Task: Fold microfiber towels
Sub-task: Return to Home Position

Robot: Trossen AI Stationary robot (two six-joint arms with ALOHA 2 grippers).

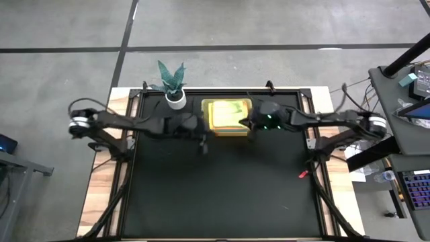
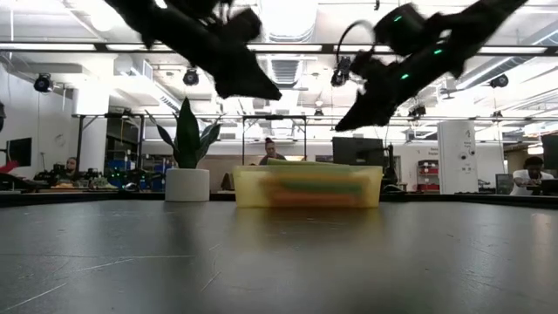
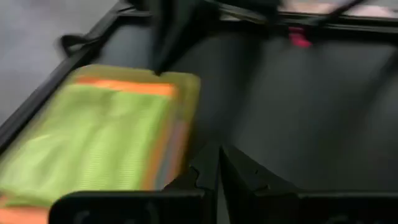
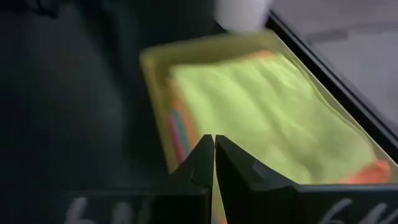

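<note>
A translucent yellow-green bin (image 1: 229,117) stands at the table's far middle. Folded microfiber towels are stacked in it, a lime green one (image 4: 267,106) on top, with orange, pink and teal edges (image 4: 179,134) showing below. My left gripper (image 1: 203,134) hangs shut just left of the bin, above the table; its own view shows it shut (image 3: 219,163) beside the bin (image 3: 186,106). My right gripper (image 1: 247,124) hangs shut at the bin's right edge, its fingertips (image 4: 213,149) above the bin's wall. Both are empty.
A white pot with a green plant (image 1: 175,86) stands left of the bin at the far edge. A small red object (image 1: 303,175) lies at the right rim of the black table. The dark mat (image 1: 222,195) nearer the front lies open. People sit in the room beyond.
</note>
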